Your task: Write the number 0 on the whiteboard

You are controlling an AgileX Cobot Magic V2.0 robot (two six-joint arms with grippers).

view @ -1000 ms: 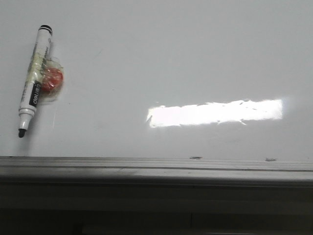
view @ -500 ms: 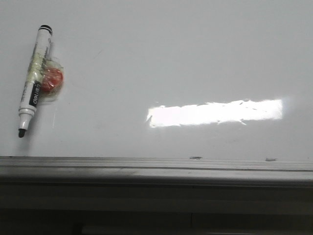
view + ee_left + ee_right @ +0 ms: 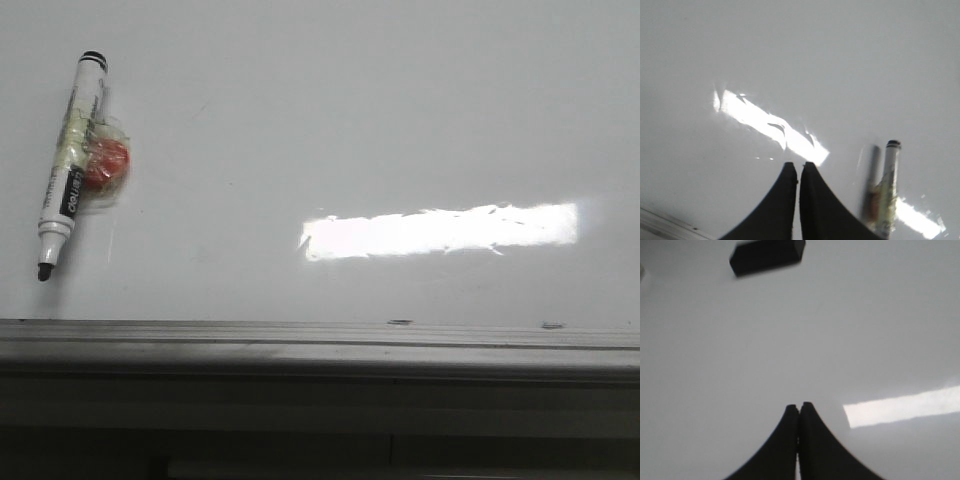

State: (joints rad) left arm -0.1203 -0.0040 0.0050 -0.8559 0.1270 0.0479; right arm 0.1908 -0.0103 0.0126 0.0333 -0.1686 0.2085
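The whiteboard (image 3: 330, 120) fills most of the front view as a glossy white surface. A grey metal ledge (image 3: 320, 345) runs along its lower edge. No drawn 0 shows on the board in any view.

A marker (image 3: 70, 165) lies on the board at upper left in the front view. Its black tip points down toward the ledge and its banded end points up; the body tilts slightly. A red round object (image 3: 105, 165) touches the marker's right side at mid-length, and clear tape wraps both. A bright glare strip (image 3: 440, 230) lies right of centre, well apart from the marker. Two small dark marks sit just above the ledge at lower right.

Left pincer (image 3: 798, 167): the two black fingers (image 3: 782, 200) are pressed together with only a hairline seam between them, and nothing is pinched. It hangs over bare board near a glare strip. The marker (image 3: 887, 192) shows beside it, blurred.

Right pincer (image 3: 799, 407): the fingers (image 3: 817, 445) are likewise pressed together and hold nothing. Board (image 3: 865, 315) lies beneath. A black block (image 3: 767, 255) rests on the board well apart from the fingertips; its identity cannot be determined.
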